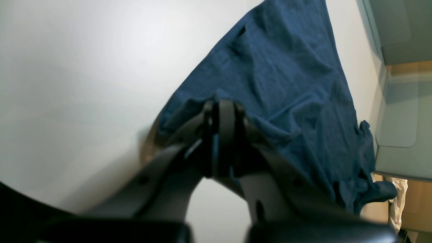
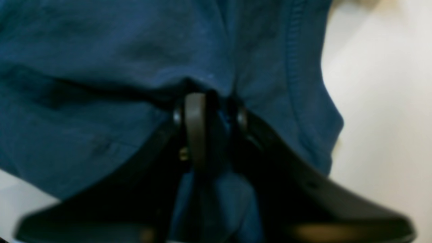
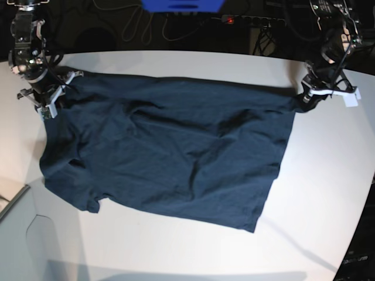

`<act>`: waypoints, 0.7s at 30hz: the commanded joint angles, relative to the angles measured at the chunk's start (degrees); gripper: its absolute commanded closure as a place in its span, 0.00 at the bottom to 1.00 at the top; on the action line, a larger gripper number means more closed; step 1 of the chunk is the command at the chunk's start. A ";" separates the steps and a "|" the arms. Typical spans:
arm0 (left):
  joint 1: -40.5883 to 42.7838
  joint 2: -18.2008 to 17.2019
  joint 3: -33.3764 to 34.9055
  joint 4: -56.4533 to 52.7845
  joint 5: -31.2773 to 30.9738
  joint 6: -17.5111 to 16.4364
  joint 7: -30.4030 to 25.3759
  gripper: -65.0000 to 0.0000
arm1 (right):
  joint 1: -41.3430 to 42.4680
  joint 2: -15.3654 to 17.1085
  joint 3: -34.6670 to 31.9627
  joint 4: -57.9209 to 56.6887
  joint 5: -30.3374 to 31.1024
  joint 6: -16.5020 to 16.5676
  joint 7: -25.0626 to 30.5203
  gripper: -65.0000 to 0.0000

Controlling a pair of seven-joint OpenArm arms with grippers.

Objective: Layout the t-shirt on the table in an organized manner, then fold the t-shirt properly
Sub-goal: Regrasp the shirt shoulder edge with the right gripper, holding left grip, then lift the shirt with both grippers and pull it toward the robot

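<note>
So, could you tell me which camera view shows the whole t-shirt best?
The base view: the t-shirt lies spread across the table, most edges visible. The left wrist view shows one stretched corner; the right wrist view shows only blurred cloth.

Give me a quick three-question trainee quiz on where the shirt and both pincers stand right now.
1. True or false: the t-shirt lies crumpled in a ball.
2. The left pincer grips which part? A) hem-end corner B) collar C) nothing
3. What is the right pincer shut on?

Key
1. False: it is spread across the table, still wrinkled.
2. A: it is clamped on the far corner at the hem end.
3. A fold of shirt fabric beside a stitched edge, near the sleeve end.
</note>
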 commanded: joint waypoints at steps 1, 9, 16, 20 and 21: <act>-0.03 -0.59 -0.18 0.79 -0.83 -0.51 -0.69 1.00 | 0.08 0.84 0.48 1.60 0.43 0.17 1.31 0.96; -0.03 -0.59 -0.18 0.79 -0.83 -0.51 -0.69 1.00 | -3.61 0.75 0.57 9.95 0.43 -0.09 1.31 1.00; 0.33 -0.59 -0.35 1.85 -0.92 -0.51 -0.69 1.00 | -4.49 -4.17 10.41 19.01 0.43 0.17 1.31 1.00; 1.29 -0.59 -0.44 2.81 -0.92 -0.51 -0.69 1.00 | -4.93 -6.28 16.39 22.52 0.43 0.26 1.31 1.00; 1.38 -0.68 -0.44 3.43 -0.92 -0.51 -0.69 1.00 | -5.46 -6.81 17.36 23.23 0.43 0.26 1.31 1.00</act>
